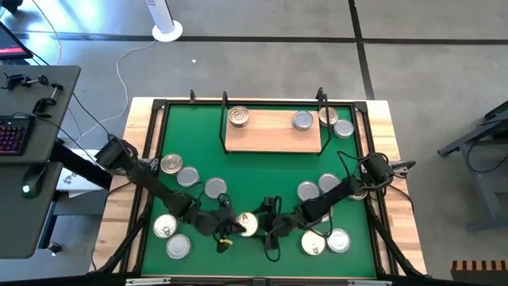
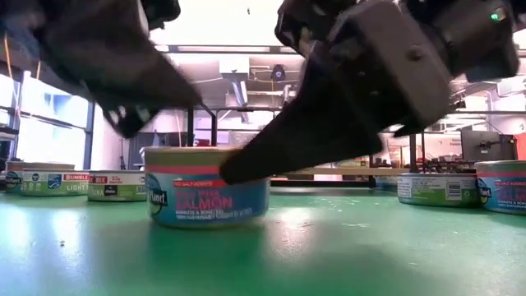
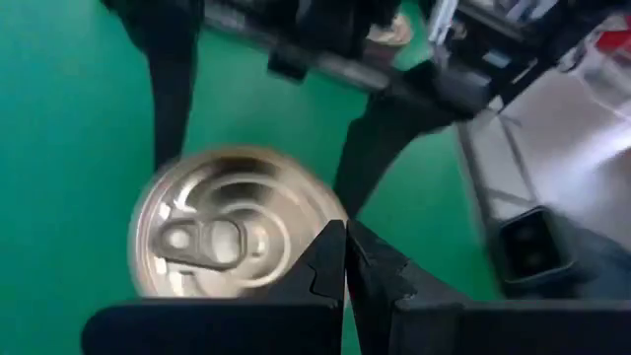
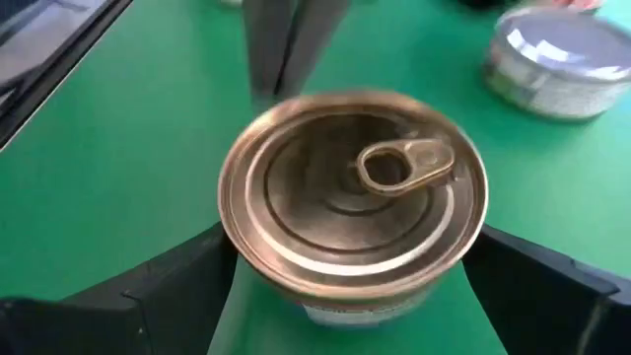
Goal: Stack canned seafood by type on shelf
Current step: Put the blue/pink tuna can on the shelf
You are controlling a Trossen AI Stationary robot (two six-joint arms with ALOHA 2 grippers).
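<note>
It was a lab: a desk point(image 1: 36, 151) with keyboard point(image 1: 12, 135) stood at nine o'clock, cables point(image 1: 119, 71) crossed the grey floor point(image 1: 317, 48), ceiling strip lights point(image 2: 222, 49) glowed beyond the bench point(image 1: 389, 119).

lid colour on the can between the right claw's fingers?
Gold-tinted, with a pull tab: the can; clearest in the right wrist view.

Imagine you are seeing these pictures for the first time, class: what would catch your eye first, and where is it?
First, the gold-lidded salmon can at the near middle of the green mat, where both arms meet. The right gripper straddles it with fingers wide open, while the left gripper sits shut right beside it. Next, the wooden shelf at the far side, carrying only a few cans while others lie scattered on the mat.
</note>
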